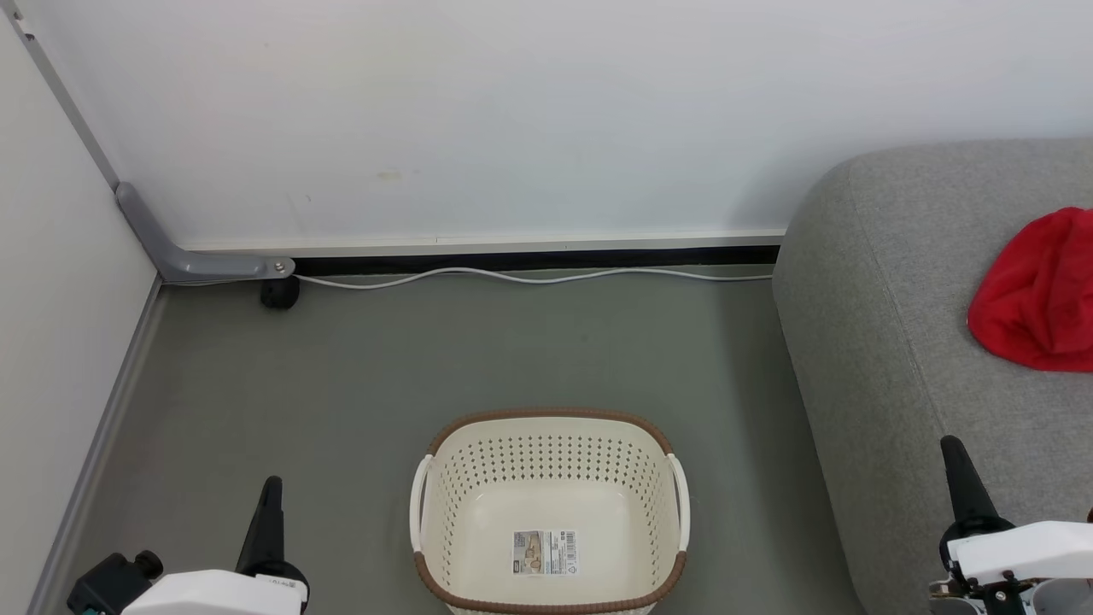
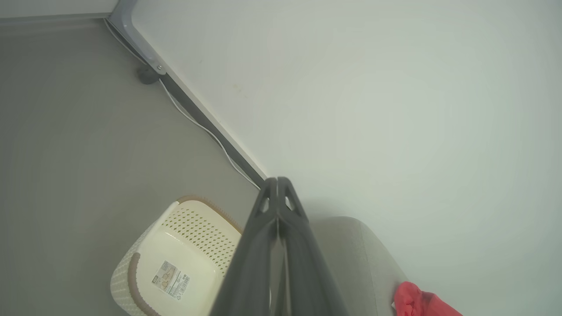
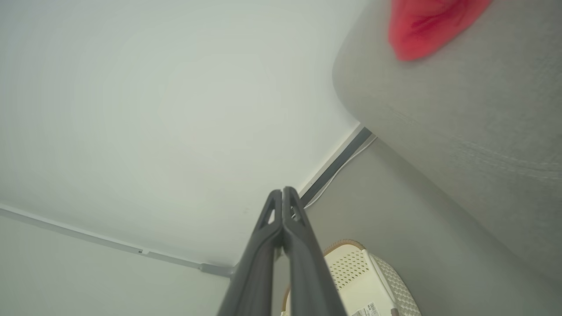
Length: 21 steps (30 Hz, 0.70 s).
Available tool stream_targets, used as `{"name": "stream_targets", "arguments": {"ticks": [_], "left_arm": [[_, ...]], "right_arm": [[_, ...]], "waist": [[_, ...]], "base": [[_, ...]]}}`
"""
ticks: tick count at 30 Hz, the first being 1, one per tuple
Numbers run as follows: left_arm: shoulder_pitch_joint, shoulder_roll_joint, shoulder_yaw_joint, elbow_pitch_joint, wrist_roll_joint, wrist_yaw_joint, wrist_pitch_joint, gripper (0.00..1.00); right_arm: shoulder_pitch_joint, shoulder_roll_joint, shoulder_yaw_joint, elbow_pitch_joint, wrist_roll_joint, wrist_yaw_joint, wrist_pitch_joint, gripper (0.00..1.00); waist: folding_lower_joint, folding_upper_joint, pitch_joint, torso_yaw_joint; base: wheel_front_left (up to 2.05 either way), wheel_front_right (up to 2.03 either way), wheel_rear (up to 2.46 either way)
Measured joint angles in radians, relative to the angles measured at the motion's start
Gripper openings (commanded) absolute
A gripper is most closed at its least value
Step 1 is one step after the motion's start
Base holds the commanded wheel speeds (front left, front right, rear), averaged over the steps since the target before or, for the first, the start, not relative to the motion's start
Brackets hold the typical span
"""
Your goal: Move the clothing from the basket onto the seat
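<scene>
The cream-white perforated basket [image 1: 548, 512] with a brown rim stands on the floor at the bottom middle, its inside bare except for a paper label [image 1: 545, 552]. Red clothing [image 1: 1037, 292] lies bunched on the grey seat [image 1: 888, 282] at the right edge. My left gripper [image 1: 271, 489] is shut at the lower left, well left of the basket. My right gripper [image 1: 955, 448] is shut at the lower right, over the seat's front part. The left wrist view shows my left gripper [image 2: 277, 181], the basket [image 2: 184, 250] and the clothing [image 2: 417, 300]. The right wrist view shows my right gripper [image 3: 282, 191], the clothing [image 3: 428, 24], the seat [image 3: 461, 114] and the basket [image 3: 364, 281].
A white wall rises behind, with a dark skirting strip and a white cable [image 1: 529, 275] along its foot. A grey bracket with a black caster [image 1: 279, 293] sits in the left corner. A side panel [image 1: 60, 325] bounds the grey floor [image 1: 359, 367] on the left.
</scene>
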Motion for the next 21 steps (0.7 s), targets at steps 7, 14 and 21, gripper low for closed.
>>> {"name": "stream_targets", "arguments": {"ticks": [7,14,21], "left_arm": [[-0.004,0.001,0.007,-0.002,-0.08,-0.002,0.019,0.0],[-0.012,0.002,0.013,-0.002,-0.156,-0.01,0.038,0.0],[-0.026,0.003,0.017,-0.005,-0.23,-0.018,0.06,0.0]], "right_arm": [[0.0,0.007,-0.016,-0.005,0.069,0.0,0.021,0.0],[-0.002,0.017,-0.025,-0.017,0.135,0.0,0.043,0.0],[-0.003,0.025,-0.04,-0.022,0.205,0.0,0.061,0.0]], "waist": [[0.0,0.0,0.001,0.001],[0.0,0.0,0.003,0.002],[0.0,0.0,0.004,0.003]], "base": [[0.0,0.0,0.0],[0.0,0.0,0.0],[0.0,0.0,0.0]]}}
